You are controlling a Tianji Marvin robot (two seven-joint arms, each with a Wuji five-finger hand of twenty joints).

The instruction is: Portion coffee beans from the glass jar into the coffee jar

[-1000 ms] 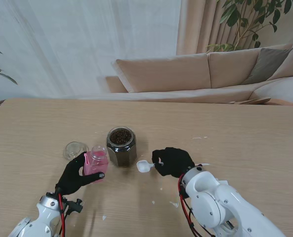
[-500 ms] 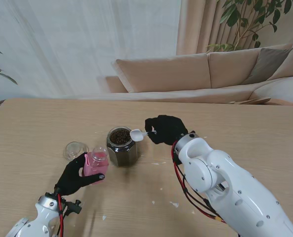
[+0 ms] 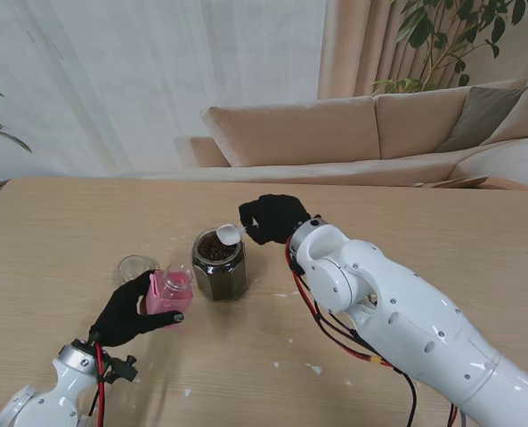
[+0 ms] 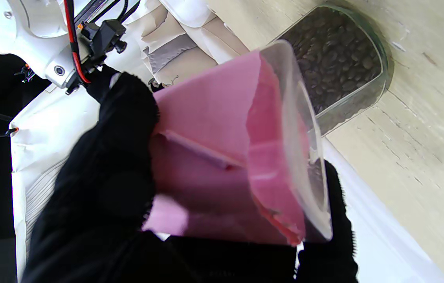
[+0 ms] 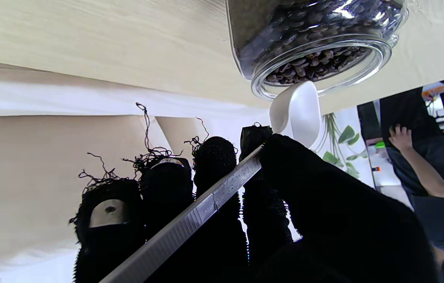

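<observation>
Right hand (image 3: 275, 218) gripped a white scoop (image 3: 228, 234) by its handle, the bowl of the scoop poised at the mouth of the glass jar (image 3: 218, 264), which stood open on the bench (image 3: 406, 240) and looked nearly full of coffee beans (image 3: 216, 246). From the right wrist view the scoop's bowl sat right at the jar's rim and appeared empty, so the scooping itself seemed about to begin rather than done. Left hand (image 3: 132, 309) was wrapped around the pink coffee jar (image 3: 170, 291), holding it just beside the glass jar, on its left and slightly nearer to the robot, with its open mouth tipped toward the beans. The left wrist view showed the pink jar's inside mostly bare; whether any beans lay at its bottom could not be told. A loose glass lid (image 3: 136, 268) lay on the bench left of both jars. Judged from this, the portioning was at an early stage: scoop loading, carrying across and tipping into the pink jar all remained.
</observation>
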